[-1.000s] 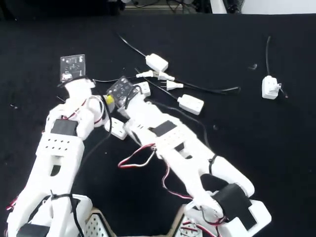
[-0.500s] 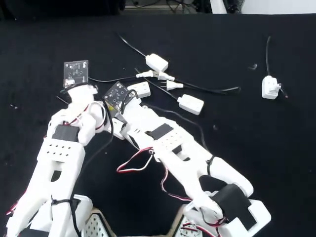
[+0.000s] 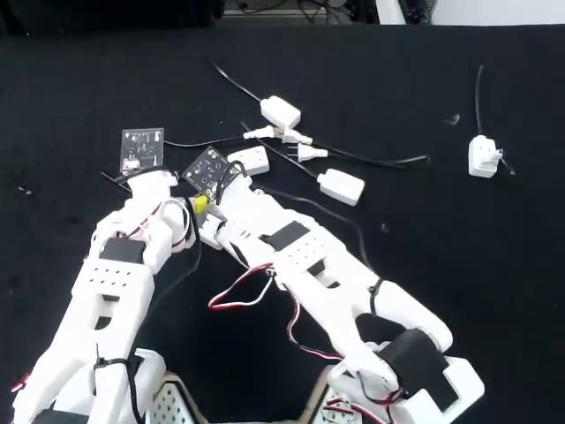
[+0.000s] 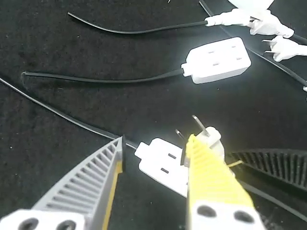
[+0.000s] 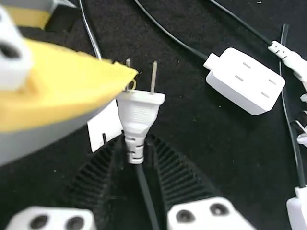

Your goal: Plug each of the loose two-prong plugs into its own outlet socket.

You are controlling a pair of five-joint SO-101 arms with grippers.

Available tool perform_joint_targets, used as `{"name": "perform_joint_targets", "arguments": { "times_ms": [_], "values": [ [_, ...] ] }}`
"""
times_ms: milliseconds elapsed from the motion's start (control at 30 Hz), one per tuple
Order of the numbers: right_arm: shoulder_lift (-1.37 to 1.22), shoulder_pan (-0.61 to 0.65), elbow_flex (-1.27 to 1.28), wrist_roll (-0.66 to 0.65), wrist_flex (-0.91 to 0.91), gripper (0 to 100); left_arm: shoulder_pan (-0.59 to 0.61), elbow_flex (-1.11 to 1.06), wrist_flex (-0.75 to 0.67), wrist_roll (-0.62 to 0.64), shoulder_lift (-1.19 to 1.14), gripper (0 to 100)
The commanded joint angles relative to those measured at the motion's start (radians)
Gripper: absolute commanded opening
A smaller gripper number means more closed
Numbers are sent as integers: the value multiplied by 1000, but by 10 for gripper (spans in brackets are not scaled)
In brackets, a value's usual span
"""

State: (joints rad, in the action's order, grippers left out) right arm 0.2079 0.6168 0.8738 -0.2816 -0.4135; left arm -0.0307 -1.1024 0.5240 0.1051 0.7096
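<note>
Right gripper (image 5: 135,144) clamping plug (image 5: 139,111), left gripper (image 4: 156,142) wide above outlet socket (image 4: 161,165)

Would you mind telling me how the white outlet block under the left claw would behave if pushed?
The outlet block looks small and lies loose on the black table, so it would probably slide. Its thin cord looks floppy, so it likely anchors little.

Desk (image 3: 477,283) draped in matte black cloth, spread across nearly whole high view; few pale lint specks on it. Beyond far edge, narrow strip of room: dark cables (image 3: 296,9) over greyish surface, white panel (image 3: 499,11) at one corner, deep shadow at other. Light even, shadows soft.
</note>
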Motion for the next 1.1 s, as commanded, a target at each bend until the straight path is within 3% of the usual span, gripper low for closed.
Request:
{"name": "perform_joint_targets", "arguments": {
  "times_ms": [0,700,967,1067],
  "values": [
    [101,15,1,3,8,11,-10,-5,-34,-12,26,214],
    [170,15,-131,-69,-232,11,-10,-31,-31,-12,26,214],
    [170,35,-148,-69,-247,11,-8,-30,-31,-12,26,214],
    [162,49,-143,-66,-247,11,42,2,-25,-6,29,214]
  ]
}}
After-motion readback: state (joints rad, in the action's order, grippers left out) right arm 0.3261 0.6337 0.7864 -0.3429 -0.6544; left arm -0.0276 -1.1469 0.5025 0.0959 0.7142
